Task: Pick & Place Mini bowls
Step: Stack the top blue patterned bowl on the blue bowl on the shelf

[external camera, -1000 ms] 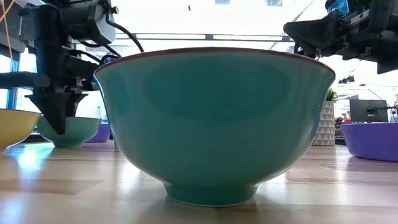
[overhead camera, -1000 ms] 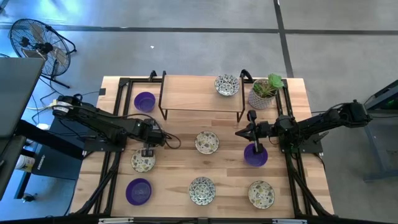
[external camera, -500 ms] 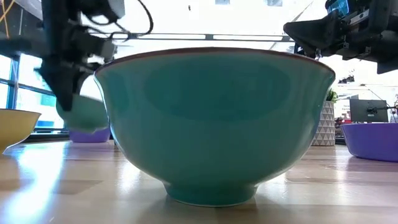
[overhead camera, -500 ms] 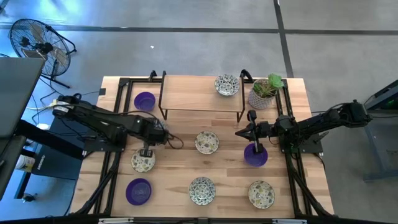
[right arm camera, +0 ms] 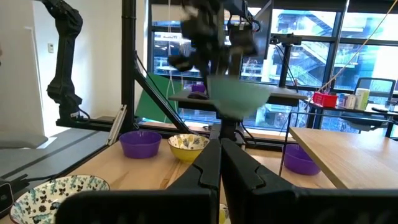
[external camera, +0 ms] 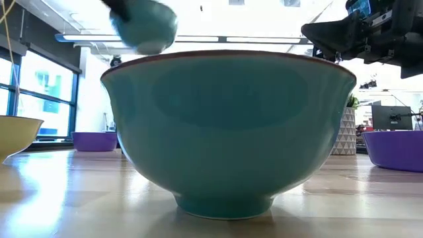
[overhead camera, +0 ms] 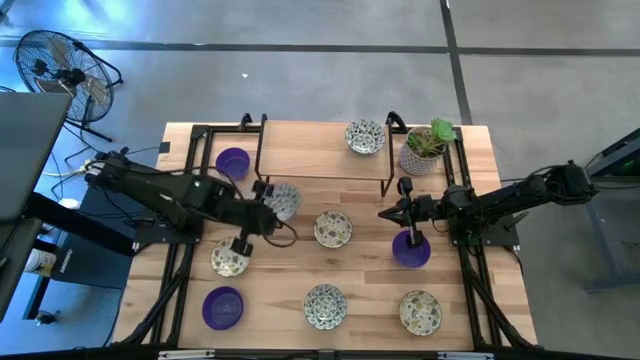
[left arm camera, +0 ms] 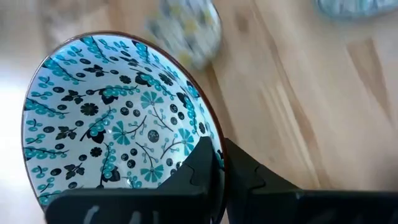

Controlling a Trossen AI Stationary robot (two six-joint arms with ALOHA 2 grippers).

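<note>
A pale wooden worktop (overhead camera: 300, 150) stands on a grey concrete floor (overhead camera: 300, 70), with a floor fan (overhead camera: 55, 70) off its left corner and a dark metal rack (overhead camera: 322, 180) across its far half. A potted plant (overhead camera: 425, 147) sits at the far right. Mini bowls are spread over the boards: purple ones (overhead camera: 232, 162) and patterned ones (overhead camera: 333, 228). In the right wrist view, large windows (right arm camera: 311, 50) close the room behind.

The left hand (overhead camera: 262, 200) is clenched on the rim of a floral patterned bowl (left arm camera: 118, 118), held in the air near the rack's left leg. The right hand (overhead camera: 411, 236) is clenched with nothing in it, hanging over a purple bowl (overhead camera: 410, 250) on the right side.
</note>
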